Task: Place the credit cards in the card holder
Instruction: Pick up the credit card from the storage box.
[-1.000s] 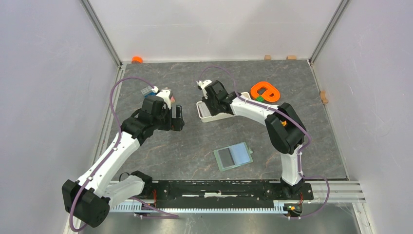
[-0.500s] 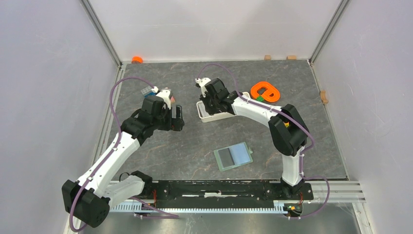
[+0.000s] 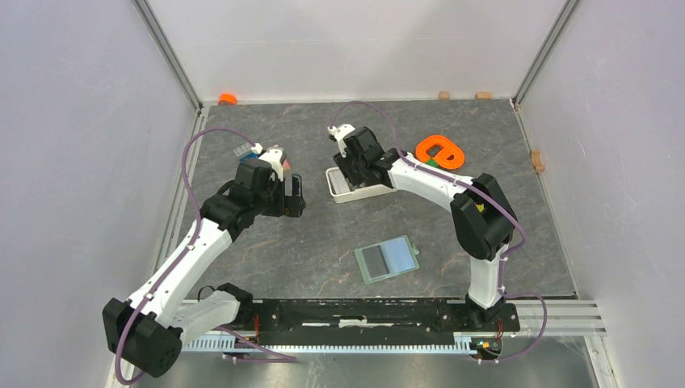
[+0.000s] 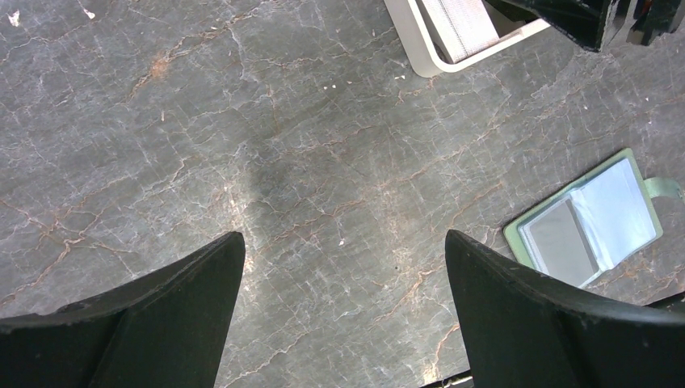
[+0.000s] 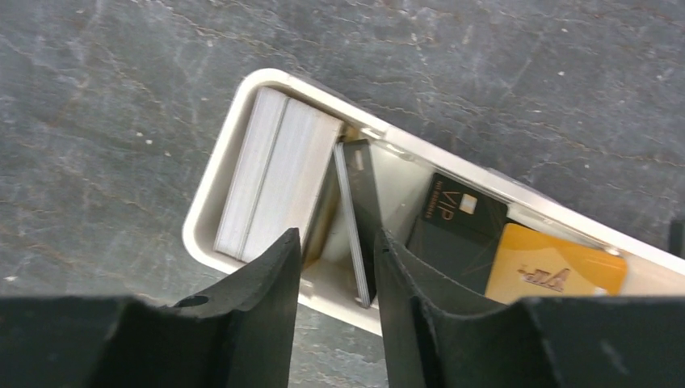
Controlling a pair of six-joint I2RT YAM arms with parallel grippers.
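Black card [image 5: 354, 218] standing on edge in the white tray [image 5: 198, 218]: we are seeing the right gripper [image 5: 337, 238] loosening, jaws parted astride it, so it likely needs regrasping.

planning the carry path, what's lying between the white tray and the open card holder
Nothing: only bare grey tabletop separates the white tray from the card holder, as the top external and left wrist views show.

Credit cards [image 5: 456, 230] sit in white tray [image 5: 198, 218]; green card holder [image 3: 387, 259] lies open
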